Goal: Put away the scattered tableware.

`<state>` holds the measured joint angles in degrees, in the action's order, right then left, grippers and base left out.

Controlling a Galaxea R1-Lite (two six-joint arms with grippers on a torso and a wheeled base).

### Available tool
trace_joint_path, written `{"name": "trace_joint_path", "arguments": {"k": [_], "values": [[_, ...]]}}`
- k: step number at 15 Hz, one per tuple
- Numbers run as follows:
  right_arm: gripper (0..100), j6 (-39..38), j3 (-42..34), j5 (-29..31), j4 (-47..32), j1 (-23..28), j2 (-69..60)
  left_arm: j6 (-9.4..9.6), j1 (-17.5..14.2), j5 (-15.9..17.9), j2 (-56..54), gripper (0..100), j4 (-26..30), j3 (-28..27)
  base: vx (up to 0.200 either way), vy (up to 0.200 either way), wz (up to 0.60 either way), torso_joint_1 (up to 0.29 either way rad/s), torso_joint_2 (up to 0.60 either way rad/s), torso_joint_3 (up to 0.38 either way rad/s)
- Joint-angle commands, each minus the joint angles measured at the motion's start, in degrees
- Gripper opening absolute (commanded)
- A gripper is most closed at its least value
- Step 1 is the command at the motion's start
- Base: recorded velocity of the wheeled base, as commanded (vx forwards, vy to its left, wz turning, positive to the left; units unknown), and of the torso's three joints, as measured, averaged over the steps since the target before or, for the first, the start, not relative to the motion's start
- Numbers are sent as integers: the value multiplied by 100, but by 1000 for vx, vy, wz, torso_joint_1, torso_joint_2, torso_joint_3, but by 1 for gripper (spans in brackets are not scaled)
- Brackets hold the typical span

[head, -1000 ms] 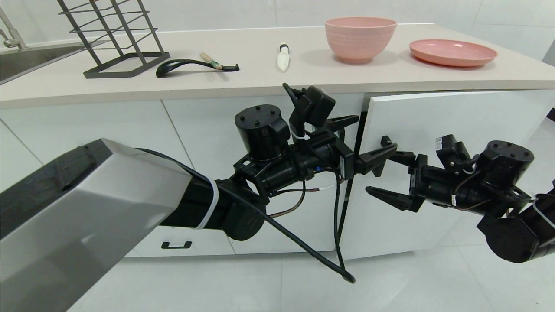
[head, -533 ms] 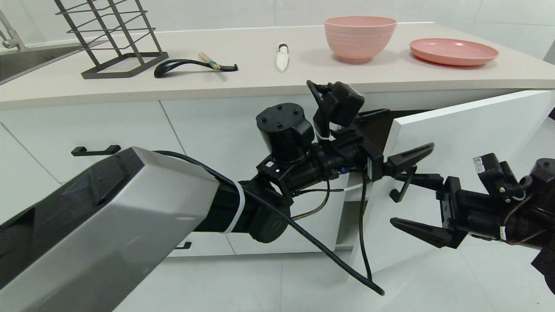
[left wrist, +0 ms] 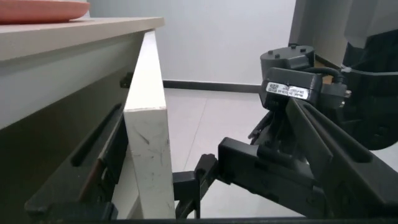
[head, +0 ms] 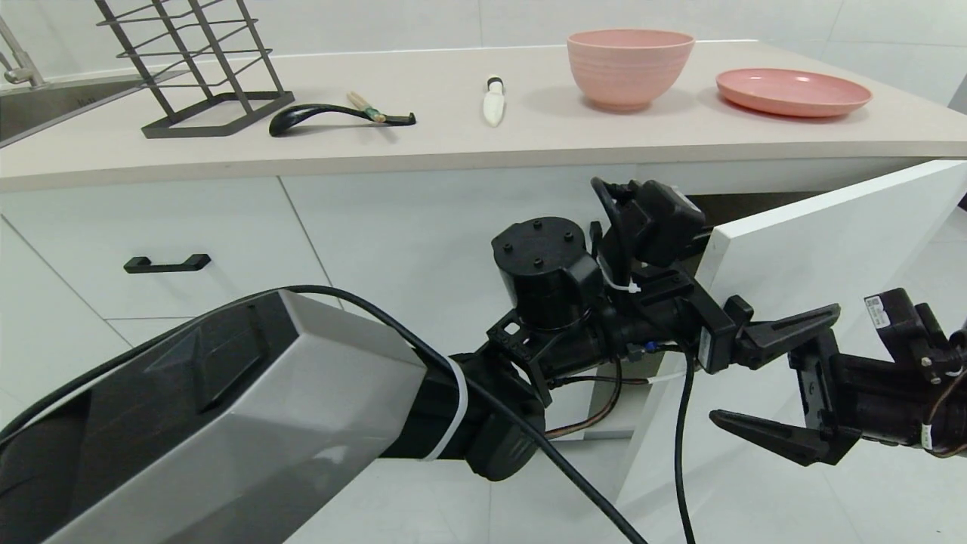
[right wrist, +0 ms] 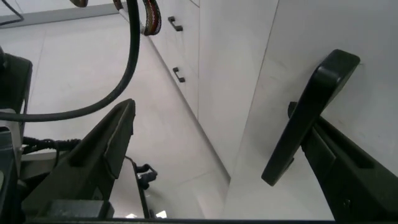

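Hooked between the spread left fingers (head: 789, 326), the cabinet door (head: 846, 227) swings wider beside the spread right fingers (head: 763, 437), ready for the pink bowl (head: 629, 66).

Silver-grey left arm (head: 227, 423), black joints (head: 544, 264), white zip ties (head: 453, 412), black cables (head: 529, 446).

The dish rack (head: 204, 75) stands toward the left end of the table (head: 453, 147), just right of the sink (head: 45, 106). To the right of the rack lies a ladle (head: 302, 115) with a short stick (head: 368, 107) across its handle. Further right are a small knife-like utensil (head: 494, 102), the bowl (head: 629, 66) and, farthest right, the plate (head: 793, 91). Below the plate, a cabinet door (head: 831, 242) stands open. The left claw (head: 786, 321) straddles its free edge, and the right claw (head: 744, 378) is before its outer face. A drawer handle (head: 167, 263) sits below the rack.
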<state>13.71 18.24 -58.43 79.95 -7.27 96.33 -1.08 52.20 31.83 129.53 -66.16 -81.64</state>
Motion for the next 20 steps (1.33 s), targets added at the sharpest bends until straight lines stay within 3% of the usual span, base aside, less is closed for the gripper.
{"name": "trace_joint_path", "arguments": {"k": [1, 4, 6, 8, 15, 20], "values": [[100, 0, -13, 156, 39, 516, -44, -15, 106, 60, -24, 100, 42, 52, 0, 0, 0, 0, 0, 0], [100, 0, -171, 156, 30, 1043, 44, -23, 212, 69, -6, 100, 42, 52, 0, 0, 0, 0, 0, 0], [100, 0, -312, 156, 30, 1122, 44, -50, 220, 69, -6, 100, 42, 52, 0, 0, 0, 0, 0, 0], [100, 8, -523, 183, 39, 1122, -229, -217, 220, 60, -24, 100, 42, 52, 0, 0, 0, 0, 0, 0], [100, 0, -1481, 1114, -5, 1140, -2760, -296, 282, -1, -235, 100, 578, 52, 0, 0, 0, 0, 0, 0], [100, 17, -1578, 1141, -40, 1052, -4518, -296, 396, -239, -103, 100, 613, 61, 0, 0, 0, 0, 0, 0]]}}
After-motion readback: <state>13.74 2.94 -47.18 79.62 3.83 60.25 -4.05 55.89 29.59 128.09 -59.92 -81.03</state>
